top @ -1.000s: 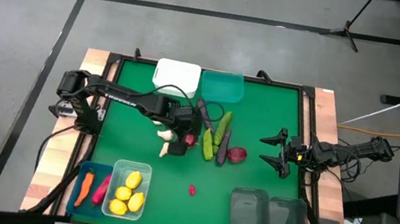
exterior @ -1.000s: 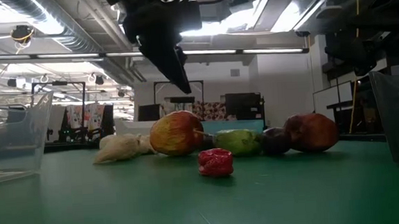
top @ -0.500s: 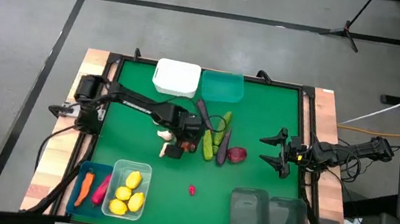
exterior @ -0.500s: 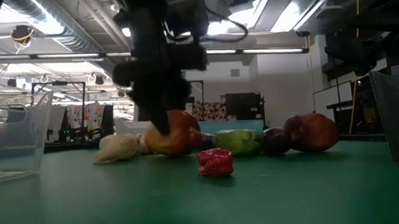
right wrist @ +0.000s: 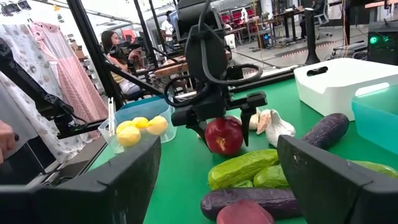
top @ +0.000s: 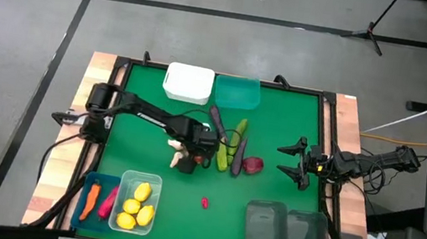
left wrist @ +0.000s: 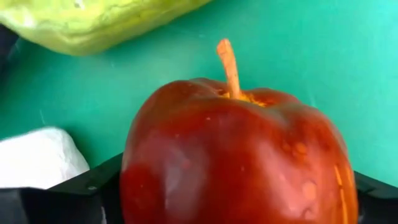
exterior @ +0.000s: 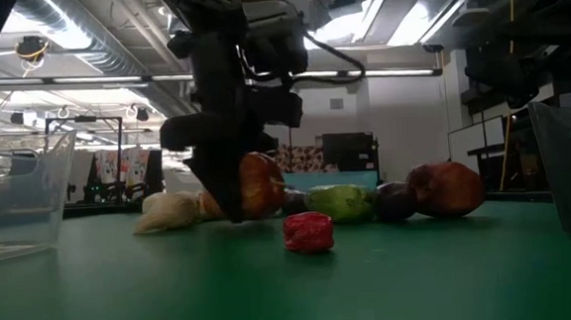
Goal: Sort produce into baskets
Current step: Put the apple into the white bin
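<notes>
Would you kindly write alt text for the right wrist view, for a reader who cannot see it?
Across a green table, the left gripper reaches down around a red apple, its fingers on either side. Cucumbers and eggplants lie nearer, garlic beside the apple, a white bin behind, and lemons in a clear bin.

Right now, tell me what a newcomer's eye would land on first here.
The left gripper is down mid-table with its fingers around a red apple, white garlic just beside it. Next to them lies a cluster of green cucumbers and purple eggplants. The right gripper waits open at the table's right edge.
</notes>
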`<state>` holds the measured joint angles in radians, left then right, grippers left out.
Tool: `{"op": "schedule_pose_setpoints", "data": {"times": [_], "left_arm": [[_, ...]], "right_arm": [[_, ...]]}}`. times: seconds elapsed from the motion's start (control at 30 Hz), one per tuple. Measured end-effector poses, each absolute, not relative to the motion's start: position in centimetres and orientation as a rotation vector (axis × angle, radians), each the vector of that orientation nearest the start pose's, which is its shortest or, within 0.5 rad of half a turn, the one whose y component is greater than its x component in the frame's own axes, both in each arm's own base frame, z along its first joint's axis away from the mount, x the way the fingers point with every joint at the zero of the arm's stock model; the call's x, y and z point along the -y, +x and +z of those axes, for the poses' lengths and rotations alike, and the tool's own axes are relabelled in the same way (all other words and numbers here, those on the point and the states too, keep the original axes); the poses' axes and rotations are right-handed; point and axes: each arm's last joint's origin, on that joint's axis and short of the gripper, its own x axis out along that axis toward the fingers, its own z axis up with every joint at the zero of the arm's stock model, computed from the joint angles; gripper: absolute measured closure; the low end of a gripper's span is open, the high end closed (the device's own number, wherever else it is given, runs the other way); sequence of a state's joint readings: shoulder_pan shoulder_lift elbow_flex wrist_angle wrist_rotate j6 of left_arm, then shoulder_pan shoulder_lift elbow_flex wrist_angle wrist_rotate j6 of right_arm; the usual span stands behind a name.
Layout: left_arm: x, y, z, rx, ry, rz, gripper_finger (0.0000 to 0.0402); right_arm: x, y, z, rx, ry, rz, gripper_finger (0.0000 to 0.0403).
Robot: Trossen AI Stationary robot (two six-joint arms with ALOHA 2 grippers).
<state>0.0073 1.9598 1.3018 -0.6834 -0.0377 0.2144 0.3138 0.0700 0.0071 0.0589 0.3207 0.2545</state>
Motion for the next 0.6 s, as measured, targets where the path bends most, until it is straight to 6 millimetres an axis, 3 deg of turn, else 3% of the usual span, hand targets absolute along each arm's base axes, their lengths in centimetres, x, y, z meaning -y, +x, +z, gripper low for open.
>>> {"op": "schedule_pose_setpoints", "data": {"times": [0.3,0.6], "left_arm": [[-1.2,36.0,18.1,-1.329,0.115,0.007,0.0064],[-6.4,32.9,24.6,-1.17,0.027,0.25,0.0073]], "right_arm": [[-2.2,9.9,16.5,-0.009,0.254,-0.009,0.0081],[-2.3,10.0,16.4,-0.029,0.247,-0.011,0.0081]]}}
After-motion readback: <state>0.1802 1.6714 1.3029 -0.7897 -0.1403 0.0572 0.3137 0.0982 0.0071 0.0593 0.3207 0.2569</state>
